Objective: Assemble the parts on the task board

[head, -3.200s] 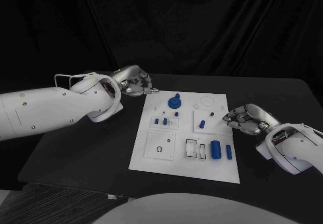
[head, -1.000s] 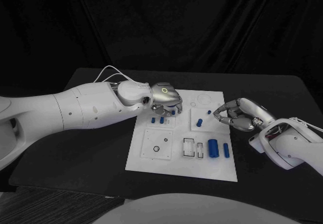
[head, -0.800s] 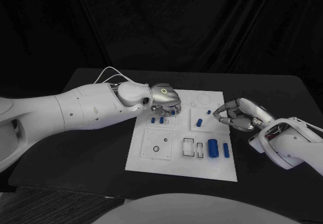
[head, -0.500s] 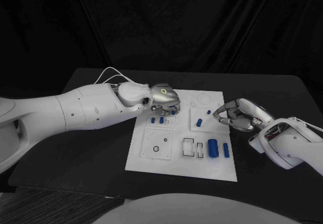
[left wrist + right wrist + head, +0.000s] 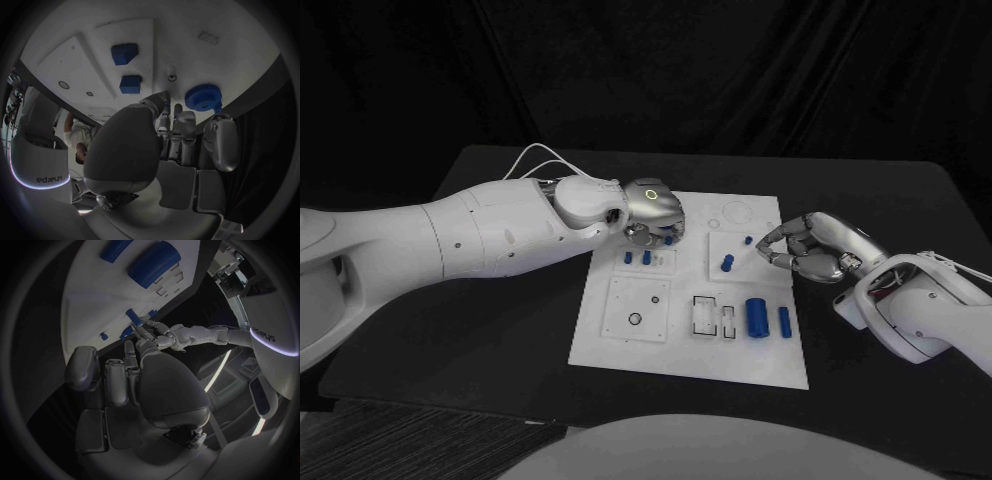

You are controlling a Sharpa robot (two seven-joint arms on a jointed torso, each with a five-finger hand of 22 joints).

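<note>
Fingers of the left robot hand hide the gear; grip unclear.

My left hand is brushed silver metal with a soft sheen, and my right hand looks the same. Both my arms wear smooth, glossy white plastic shells. The task board is flat matt white plastic. The blue parts on it look like smooth plastic. The table is matt black.
</note>
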